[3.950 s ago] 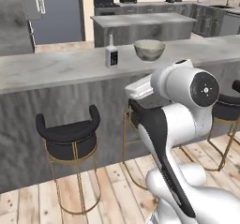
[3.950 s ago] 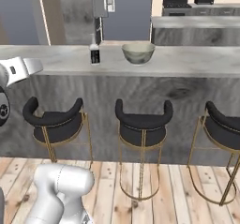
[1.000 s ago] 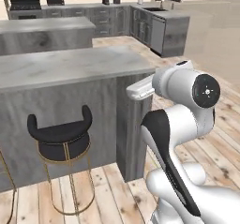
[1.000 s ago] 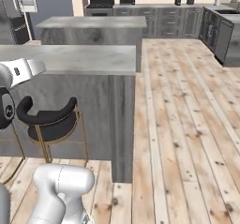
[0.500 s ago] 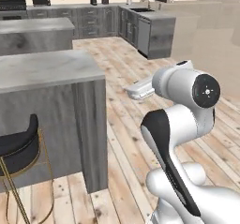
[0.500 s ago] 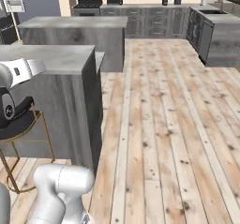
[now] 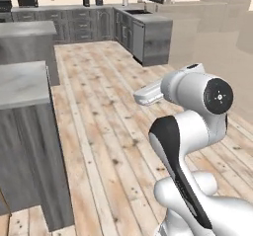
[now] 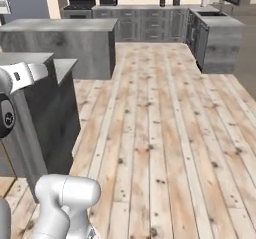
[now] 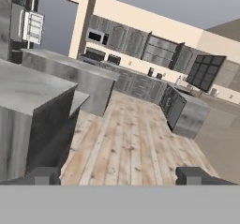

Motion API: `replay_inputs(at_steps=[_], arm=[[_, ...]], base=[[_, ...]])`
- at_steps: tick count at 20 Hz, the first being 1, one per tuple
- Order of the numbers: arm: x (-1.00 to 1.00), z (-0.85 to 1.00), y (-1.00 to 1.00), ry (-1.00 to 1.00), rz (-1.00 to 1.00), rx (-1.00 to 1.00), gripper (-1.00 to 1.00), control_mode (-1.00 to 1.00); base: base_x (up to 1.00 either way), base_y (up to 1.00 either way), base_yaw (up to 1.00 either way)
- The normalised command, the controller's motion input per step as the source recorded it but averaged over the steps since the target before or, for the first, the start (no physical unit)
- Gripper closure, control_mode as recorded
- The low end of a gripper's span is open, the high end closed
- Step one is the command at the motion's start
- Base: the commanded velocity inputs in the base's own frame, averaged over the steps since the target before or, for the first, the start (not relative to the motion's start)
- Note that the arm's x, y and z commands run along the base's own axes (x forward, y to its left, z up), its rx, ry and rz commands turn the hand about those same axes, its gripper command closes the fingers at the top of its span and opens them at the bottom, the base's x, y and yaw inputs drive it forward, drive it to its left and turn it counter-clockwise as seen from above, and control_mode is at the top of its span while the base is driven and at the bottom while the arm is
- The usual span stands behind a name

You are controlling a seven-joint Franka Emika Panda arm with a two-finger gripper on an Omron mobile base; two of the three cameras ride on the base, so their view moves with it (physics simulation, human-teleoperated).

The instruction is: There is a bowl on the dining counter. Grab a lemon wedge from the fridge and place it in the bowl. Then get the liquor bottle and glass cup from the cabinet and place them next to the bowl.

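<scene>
Swung away from the dining counter (image 7: 22,84), the empty hand (image 9: 119,175) points level, fingers apart.

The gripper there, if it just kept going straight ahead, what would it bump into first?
Probably nothing soon: the open gripper points over bare wooden floor, with the grey cabinet block far ahead, slightly right. Depth is hard to judge.
</scene>
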Motion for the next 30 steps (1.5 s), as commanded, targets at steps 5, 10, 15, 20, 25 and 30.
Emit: replay_inputs(at_steps=[5,10,15,20,25,30], arm=[[0.0,0.0,0.0,0.0,0.0,0.0,-1.0,1.0],[0.0,0.0,0.0,0.0,0.0,0.0,-1.0,1.0],[0.0,0.0,0.0,0.0,0.0,0.0,-1.0,1.0],[0.0,0.0,0.0,0.0,0.0,0.0,-1.0,1.0],[0.0,0.0,0.0,0.0,0.0,0.0,-1.0,1.0],[0.0,0.0,0.0,0.0,0.0,0.0,-1.0,1.0]], base=[[1.0,-0.87,0.0],[1.0,-0.73,0.0],[1.0,-0.41,0.03],[1.0,-0.21,0.05],[1.0,-0.13,0.04],[1.0,-0.1,0.02]])
